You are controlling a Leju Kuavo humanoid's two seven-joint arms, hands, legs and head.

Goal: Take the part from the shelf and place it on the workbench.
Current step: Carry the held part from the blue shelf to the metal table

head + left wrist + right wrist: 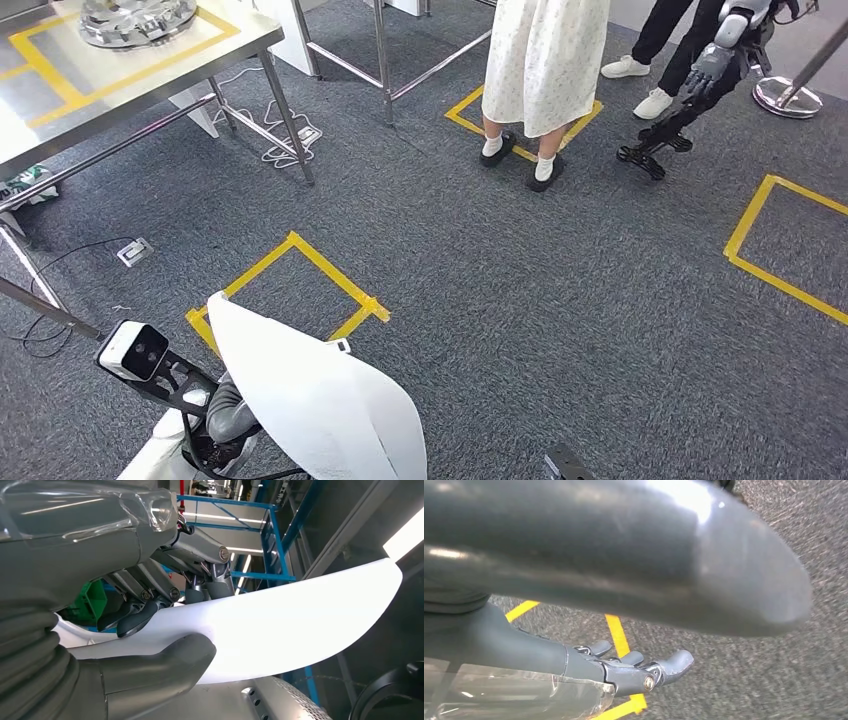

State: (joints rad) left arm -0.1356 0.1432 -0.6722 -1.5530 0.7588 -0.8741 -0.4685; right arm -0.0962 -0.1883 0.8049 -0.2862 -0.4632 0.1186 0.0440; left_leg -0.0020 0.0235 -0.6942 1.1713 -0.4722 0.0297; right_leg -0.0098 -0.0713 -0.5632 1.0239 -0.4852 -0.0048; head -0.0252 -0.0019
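L hand (125, 605): dark fingers (135, 617) on one face of the white part (280, 625), thumb (165, 665) on the other, pinching it. In head view the part (320, 400) sits low, at robot's L side, over grey carpet (560, 300) w/ yellow tape. R hand (634, 672): fingers apart, holding nothing, above carpet. Steel table (40, 130) far L carries a round metal piece (135, 18). A person (540, 70) stands ahead.

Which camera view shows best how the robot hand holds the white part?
The left wrist view: the left robot hand grips the white part, thumb on one face, fingers on the other. The head view shows the part's whole curved shape, with the hand mostly behind it. The right wrist view looks at floor.
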